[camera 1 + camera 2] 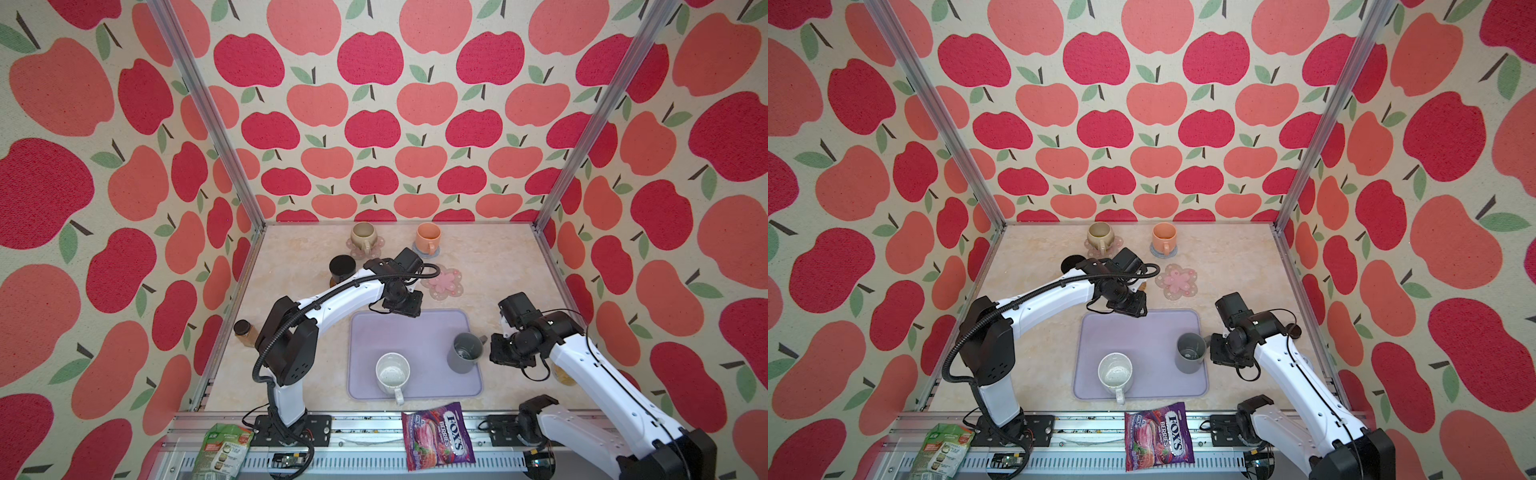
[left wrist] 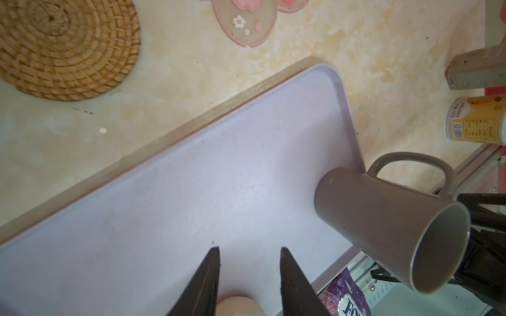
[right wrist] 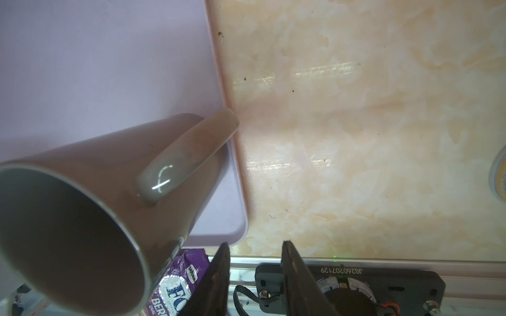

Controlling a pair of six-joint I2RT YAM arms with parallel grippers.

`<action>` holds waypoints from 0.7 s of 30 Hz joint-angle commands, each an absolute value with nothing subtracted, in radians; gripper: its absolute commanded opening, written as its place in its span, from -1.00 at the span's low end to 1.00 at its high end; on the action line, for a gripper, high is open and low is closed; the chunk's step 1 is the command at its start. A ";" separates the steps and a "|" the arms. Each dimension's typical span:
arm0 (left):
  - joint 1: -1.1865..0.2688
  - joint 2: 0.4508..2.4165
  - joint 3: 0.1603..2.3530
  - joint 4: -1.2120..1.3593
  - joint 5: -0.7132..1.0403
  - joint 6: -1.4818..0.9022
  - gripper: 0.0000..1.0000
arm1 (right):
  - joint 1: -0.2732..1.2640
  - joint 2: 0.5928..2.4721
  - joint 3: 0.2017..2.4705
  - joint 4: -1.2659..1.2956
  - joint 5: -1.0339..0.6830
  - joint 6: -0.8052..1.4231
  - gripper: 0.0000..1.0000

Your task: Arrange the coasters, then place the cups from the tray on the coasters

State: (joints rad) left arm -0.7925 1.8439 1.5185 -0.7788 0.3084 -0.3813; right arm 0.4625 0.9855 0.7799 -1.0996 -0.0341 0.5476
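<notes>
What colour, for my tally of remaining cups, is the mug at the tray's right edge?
The mug is plain grey, clearest in a top view.

Apple-print walls (image 1: pixel 374 124) (red and coral fruit on cream) enclose three sides; aluminium posts (image 1: pixel 214 124) mark the far corners; the marbled beige tabletop (image 1: pixel 498 257) gleams.

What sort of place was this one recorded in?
Probably a staged robot test cell, not a real kitchen: apple-print fabric walls on aluminium frame posts, two white arms bolted to a front rail, and a marble-look tabletop holding a lavender rounded-rectangle tray.
</notes>
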 commanded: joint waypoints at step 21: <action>-0.818 1.875 1.511 -0.808 0.345 -0.449 -0.23 | 0.742 1.254 0.771 -0.739 -0.121 0.748 -0.28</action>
